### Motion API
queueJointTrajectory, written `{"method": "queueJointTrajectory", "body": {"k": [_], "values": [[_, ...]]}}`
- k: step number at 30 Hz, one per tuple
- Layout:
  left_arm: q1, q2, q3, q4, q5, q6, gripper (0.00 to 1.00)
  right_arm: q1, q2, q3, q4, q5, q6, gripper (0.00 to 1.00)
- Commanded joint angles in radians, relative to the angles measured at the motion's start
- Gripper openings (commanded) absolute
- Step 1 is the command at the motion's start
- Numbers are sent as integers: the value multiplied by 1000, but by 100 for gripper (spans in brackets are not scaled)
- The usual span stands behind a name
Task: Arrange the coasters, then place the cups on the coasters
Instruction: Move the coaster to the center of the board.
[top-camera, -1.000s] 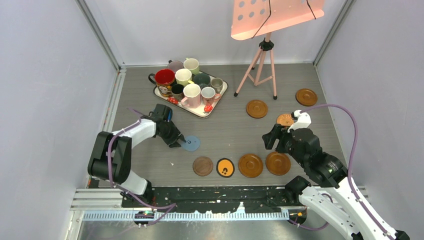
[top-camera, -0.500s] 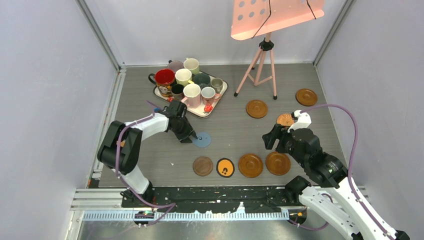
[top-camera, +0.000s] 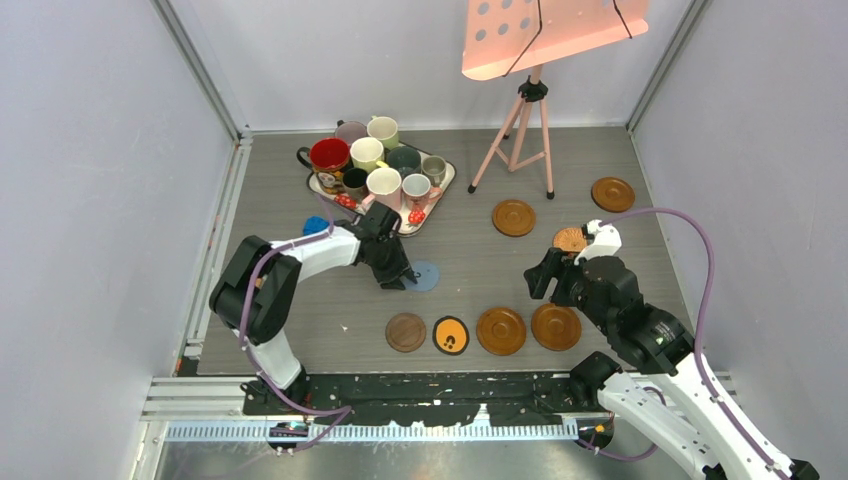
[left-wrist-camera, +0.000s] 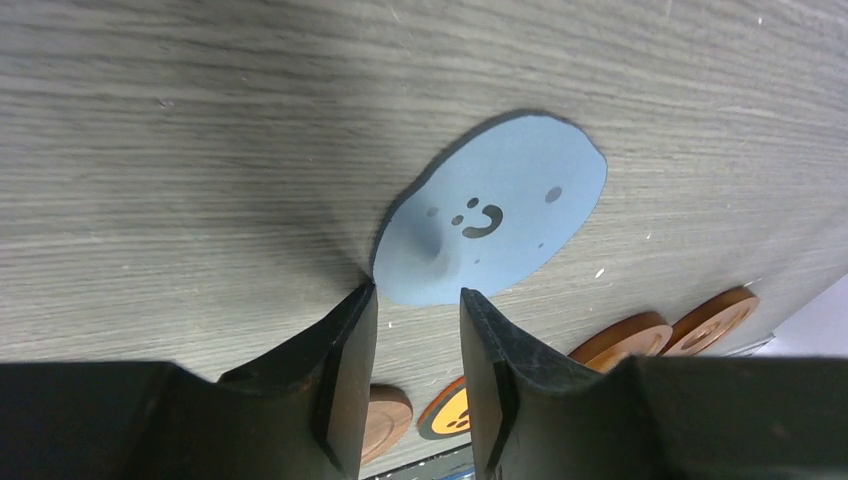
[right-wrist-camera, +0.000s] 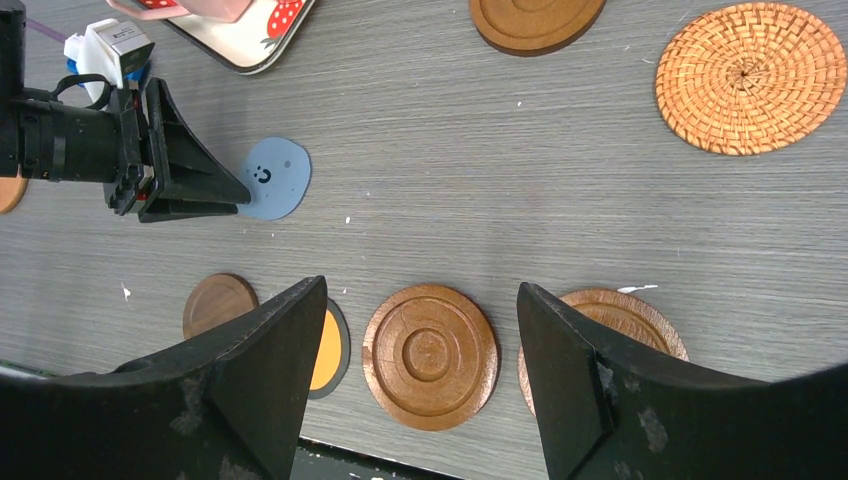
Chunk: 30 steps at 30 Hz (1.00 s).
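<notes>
Enclosed cell. Flat grey wood-grain tabletop (top-camera: 470, 262) as the floor, a few white specks on it in the wrist views. Plain pale lavender-white walls on the left (top-camera: 90, 150), far (top-camera: 350, 50) and right (top-camera: 760, 130). Slanted aluminium frame posts (top-camera: 200, 70) in both far corners. Pink perforated panel (top-camera: 555, 30) on a pink tripod stand (top-camera: 525, 135), far right of centre. Black mounting strip (top-camera: 440, 385) and ribbed aluminium rail (top-camera: 400, 431) along the near edge. Light even, shadows soft.
</notes>
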Motion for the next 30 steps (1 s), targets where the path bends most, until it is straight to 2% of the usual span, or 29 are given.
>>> {"method": "queueJointTrajectory", "body": {"k": [1, 8, 21, 30], "values": [[-7, -45, 19, -15, -27, 21, 40, 2, 14, -4, 37, 1, 11, 77], [-4, -35, 108, -101, -167, 139, 47, 2, 26, 5, 38, -14, 16, 77], [1, 104, 233, -83, -138, 212, 48, 2, 33, 25, 14, 8, 19, 77], [-4, 124, 231, -34, -80, 252, 50, 1, 59, 37, 30, 3, 14, 77]]}}
